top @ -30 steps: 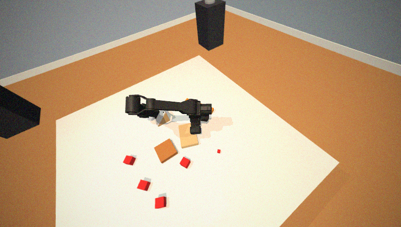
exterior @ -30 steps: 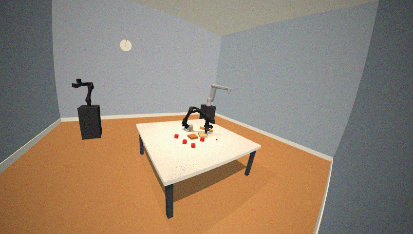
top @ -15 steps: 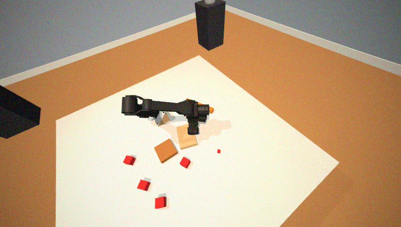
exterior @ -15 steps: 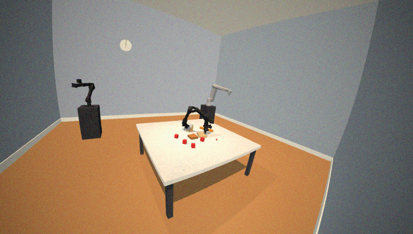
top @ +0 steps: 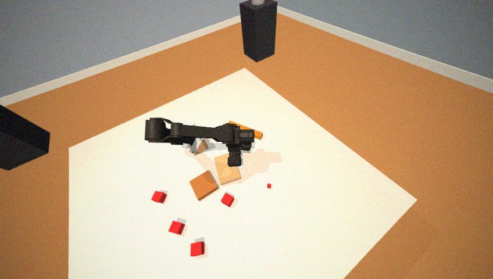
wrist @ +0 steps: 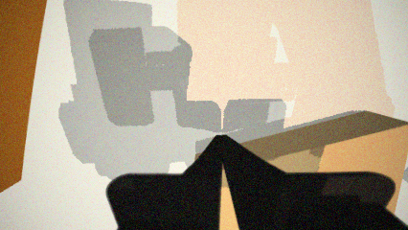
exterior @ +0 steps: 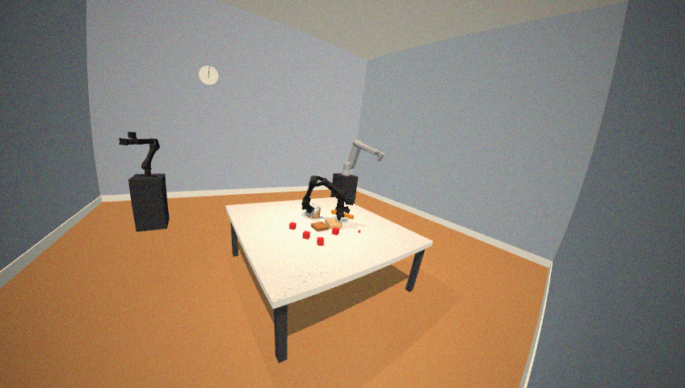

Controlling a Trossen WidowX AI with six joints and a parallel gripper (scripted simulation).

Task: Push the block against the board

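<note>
A light tan oblong board (top: 227,171) (exterior: 332,222) (wrist: 364,153) lies flat near the middle of the white table (top: 311,207). My gripper (top: 233,162) (exterior: 340,214) (wrist: 220,140) is shut and empty, with its fingertips down at the board's back edge. A thin orange bar (top: 256,133) (wrist: 19,86) lies behind the gripper, partly hidden by the arm in the top view, and stands apart from the tan board. A darker brown square block (top: 204,185) (exterior: 318,225) lies just to the front left, with its corner close to the tan board's corner.
Several red cubes (top: 159,196) (top: 227,199) (top: 177,226) lie in front of the board and block, and a tiny one (top: 268,185) lies to the right. A small tan wedge (top: 202,145) sits under the arm. Black pedestals (top: 258,29) (top: 20,138) stand off the table.
</note>
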